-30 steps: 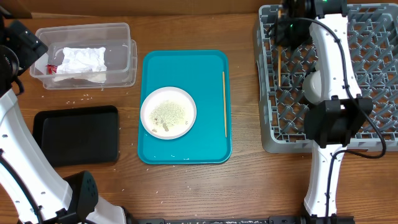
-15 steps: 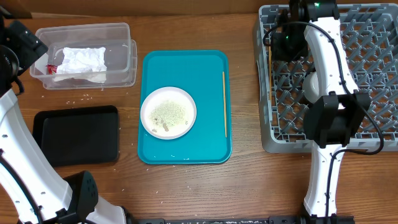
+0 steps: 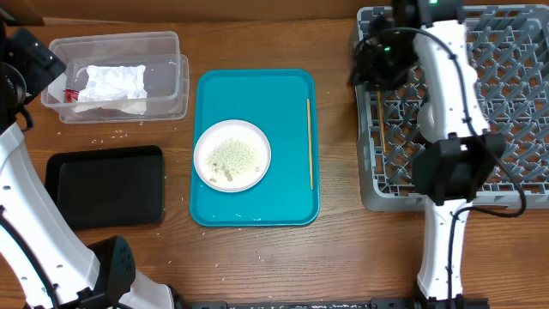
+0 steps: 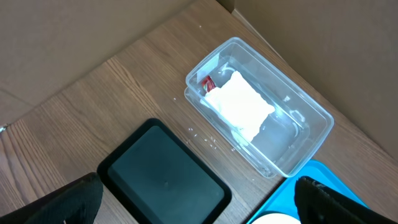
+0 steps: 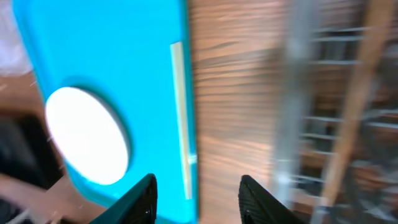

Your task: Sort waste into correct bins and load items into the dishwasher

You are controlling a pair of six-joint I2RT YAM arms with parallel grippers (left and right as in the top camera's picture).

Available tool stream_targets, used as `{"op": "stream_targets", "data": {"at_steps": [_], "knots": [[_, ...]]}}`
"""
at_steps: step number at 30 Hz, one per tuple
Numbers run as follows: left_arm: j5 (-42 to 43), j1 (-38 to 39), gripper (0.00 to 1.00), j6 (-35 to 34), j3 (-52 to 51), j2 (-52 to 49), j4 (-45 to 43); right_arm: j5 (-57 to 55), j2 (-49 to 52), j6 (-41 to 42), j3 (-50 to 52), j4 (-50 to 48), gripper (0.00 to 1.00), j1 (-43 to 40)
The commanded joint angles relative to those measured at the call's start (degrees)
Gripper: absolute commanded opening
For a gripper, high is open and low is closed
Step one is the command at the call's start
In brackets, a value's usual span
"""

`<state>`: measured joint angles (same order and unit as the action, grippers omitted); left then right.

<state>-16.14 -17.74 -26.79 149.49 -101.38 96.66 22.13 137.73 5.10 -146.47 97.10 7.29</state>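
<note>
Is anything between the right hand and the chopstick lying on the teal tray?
Nothing visible blocks it. The right hand hovers over the left wall of the dish rack; only bare table separates that from the chopstick. The plate lies beyond it, apart.

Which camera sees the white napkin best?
The left wrist view: the napkin lies large and sharp inside the clear tub. Overhead shows it smaller. The right wrist view is blurred and misses it.

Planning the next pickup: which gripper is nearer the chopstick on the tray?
Right. Right gripper over the rack's left edge, beside the chopstick; left gripper far off by the tub.
</note>
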Motion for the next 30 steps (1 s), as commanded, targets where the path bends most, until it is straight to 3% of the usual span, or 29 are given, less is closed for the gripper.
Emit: {"op": "stream_targets", "data": {"at_steps": [1, 4, 6, 8, 11, 13, 23, 30], "knots": [[-0.76, -0.33, 1.00, 0.44, 0.22, 0.13, 0.00, 3.21, -2.49, 1.62, -0.94, -0.07, 0.49, 4.92], [-0.76, -0.33, 1.00, 0.44, 0.22, 0.13, 0.00, -5.51, -2.49, 5.18, 0.52, -0.04, 0.67, 9.18], [-0.76, -0.33, 1.00, 0.44, 0.22, 0.13, 0.00, -11.39, -2.34, 6.29, 1.75, -0.09, 0.70, 11.78], [-0.76, -0.33, 1.00, 0.44, 0.22, 0.13, 0.00, -15.72, -2.16, 8.70, 3.87, -1.01, 0.66, 15.15], [-0.76, -0.33, 1.00, 0.44, 0.22, 0.13, 0.00, -16.20, -2.14, 11.04, 6.88, -3.45, 0.47, 17.79], [-0.76, -0.33, 1.00, 0.44, 0.22, 0.13, 0.00, -17.11, -2.14, 12.57, 9.64, -6.29, 0.43, 19.15], [-0.76, -0.33, 1.00, 0.44, 0.22, 0.13, 0.00, -21.57, -2.14, 16.37, 25.92, -19.98, 0.45, 20.76], [-0.76, -0.26, 1.00, 0.44, 0.22, 0.13, 0.00, -20.35, -2.12, 16.37, 30.80, -24.41, 0.45, 20.79]]}}
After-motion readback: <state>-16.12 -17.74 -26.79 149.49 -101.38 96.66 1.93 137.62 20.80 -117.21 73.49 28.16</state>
